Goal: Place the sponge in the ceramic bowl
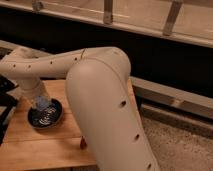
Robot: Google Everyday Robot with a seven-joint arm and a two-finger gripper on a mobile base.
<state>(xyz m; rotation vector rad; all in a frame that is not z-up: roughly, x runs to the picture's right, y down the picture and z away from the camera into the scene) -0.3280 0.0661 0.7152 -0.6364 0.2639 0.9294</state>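
Observation:
The ceramic bowl (46, 117), dark and glossy with faint rings inside, sits on the left part of the wooden table (40, 147). My gripper (41, 101) reaches down from the cream arm (55, 65) and hangs well above the bowl. The blue sponge (43, 104) shows at its tip, let go by the open fingers, above the inside of the bowl and a little toward its back. I cannot tell whether the sponge touches the bowl. The arm's thick forearm fills the middle of the view and hides the table's right part.
A dark object (5, 102) stands at the left edge, close to the bowl. A small reddish-brown thing (82, 144) lies by the table's front edge, partly behind the arm. To the right of the table is speckled floor (185, 150), and behind it a dark wall with a railing.

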